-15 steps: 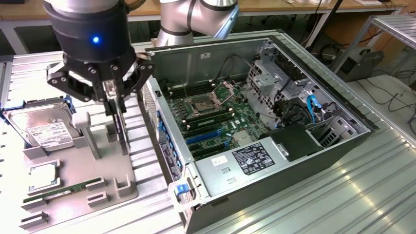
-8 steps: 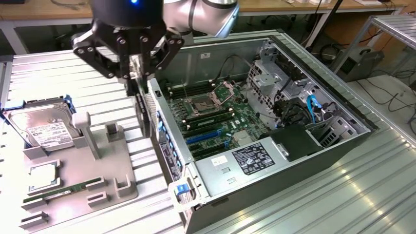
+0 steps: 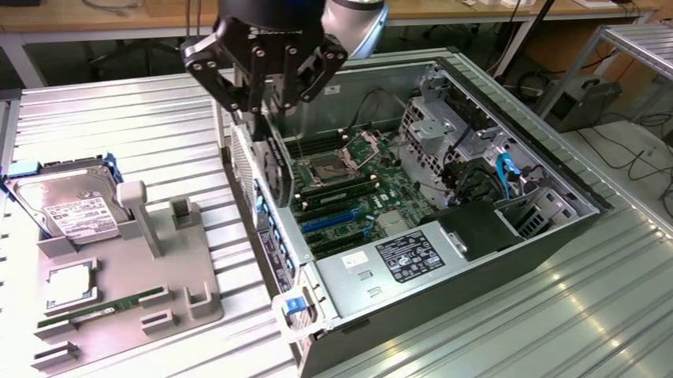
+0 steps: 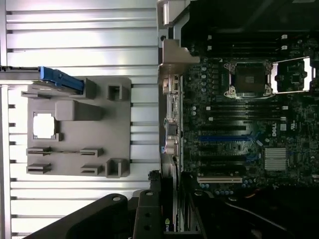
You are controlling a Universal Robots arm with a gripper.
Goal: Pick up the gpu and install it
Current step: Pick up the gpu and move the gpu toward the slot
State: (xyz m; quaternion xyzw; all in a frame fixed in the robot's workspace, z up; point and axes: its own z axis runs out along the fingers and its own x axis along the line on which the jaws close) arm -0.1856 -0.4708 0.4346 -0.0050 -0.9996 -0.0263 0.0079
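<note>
gripper state: gripper (image 3: pixel 263 101) is pinched onto the top edge of the gpu (image 3: pixel 276 161), with the card clamped between the fingers
gpu location: hung directly under the gripper, over the rear wall of the open computer case (image 3: pixel 547 236); in the wrist view the gpu (image 4: pixel 170 221) is seen edge-on just beside the gripper (image 4: pixel 149 219)
gpu axis: long axis runs along the case's rear wall, about level; the thin edge is turned to the exterior camera
contact with case: cannot be told
done: gpu is picked up and carried clear of the grey fixture (image 3: pixel 126 315), which lies well off to the gripper's side
not done: card is not yet seated; the expansion slots (image 3: pixel 331 219) on the motherboard (image 3: pixel 347 189) are below the gripper and unoccupied
progress: judged about halfway
</note>
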